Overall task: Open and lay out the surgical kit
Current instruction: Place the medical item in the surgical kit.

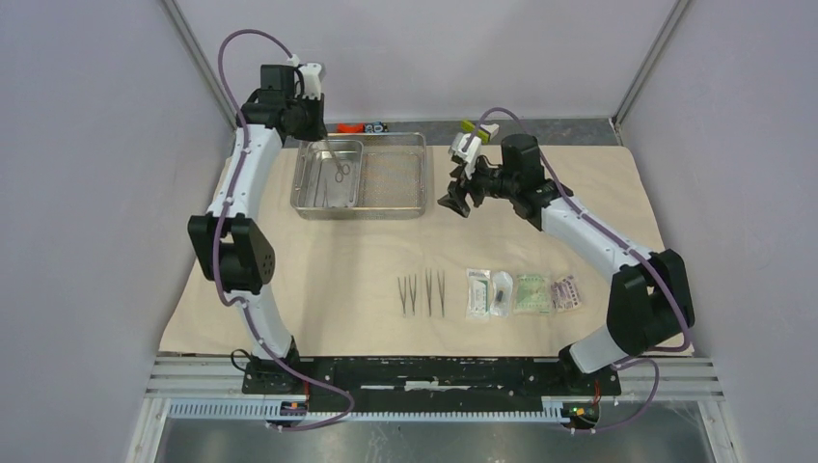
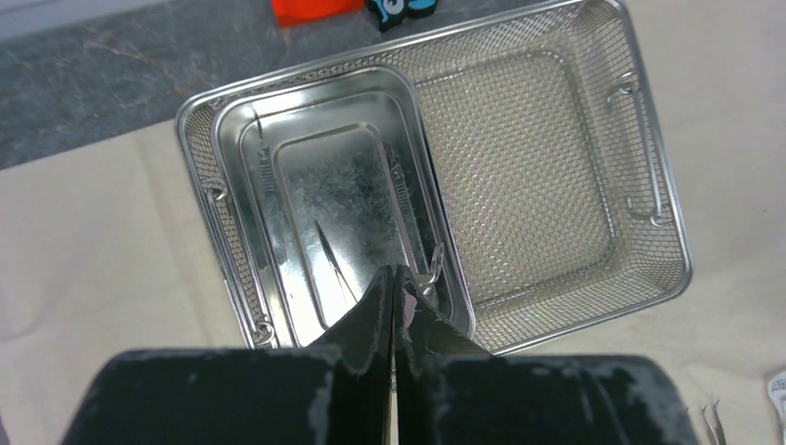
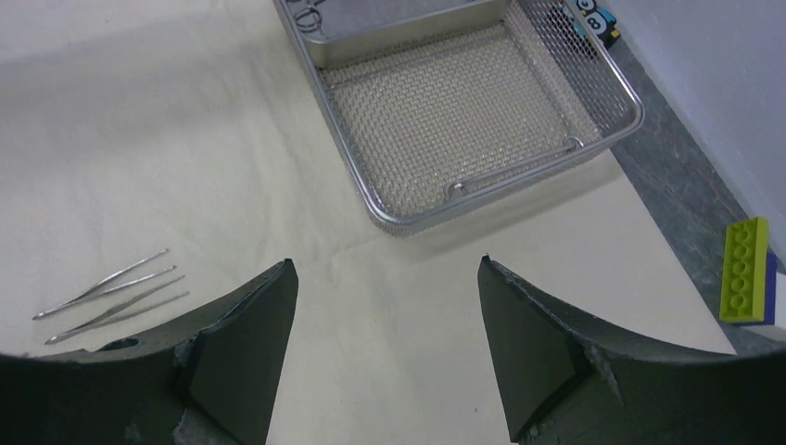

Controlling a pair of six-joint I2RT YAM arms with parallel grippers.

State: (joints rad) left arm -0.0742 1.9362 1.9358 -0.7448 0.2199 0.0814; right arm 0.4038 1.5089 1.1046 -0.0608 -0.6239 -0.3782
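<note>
The cloth wrap [image 1: 328, 280] is lying spread, tweezers [image 1: 422, 292] and four packets [image 1: 522, 293] resting nearer me than the steel tray [image 1: 425, 174]; scissors [image 1: 342, 172] are hanging over its inner tray [image 1: 307, 178]. I am holding my left claw [image 2: 393, 273] pinched shut on them, my right claw [image 3: 387, 267] gaping empty off the tray's right rim over bare cloth.

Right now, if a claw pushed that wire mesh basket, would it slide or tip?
The mesh basket looks stiff and, being mostly holes, probably light. It's low and wide, so tipping seems unlikely. On the cloth it may drag and bunch the fabric rather than glide.
</note>
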